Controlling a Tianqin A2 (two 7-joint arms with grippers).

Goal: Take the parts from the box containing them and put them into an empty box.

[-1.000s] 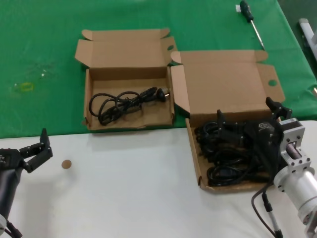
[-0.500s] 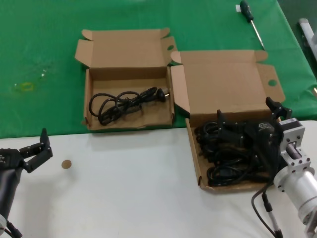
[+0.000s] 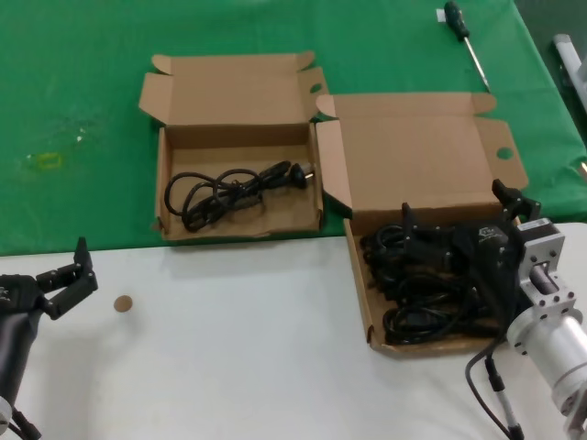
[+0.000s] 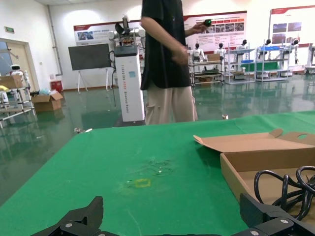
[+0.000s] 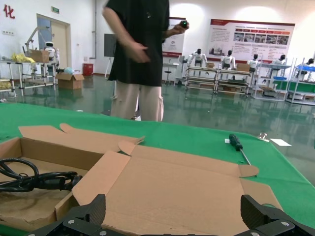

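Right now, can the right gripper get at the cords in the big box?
Probably yes: the right gripper hangs open right over the cords in the big box, lid back, nothing between.

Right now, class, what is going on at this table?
A two-armed robot is standing still, empty-handed, at two open cardboard boxes with power cords. Its right end effector, open, sits low over the pile of cords in the larger box. One cord already lies in the smaller box. The left end effector waits open over the white table.
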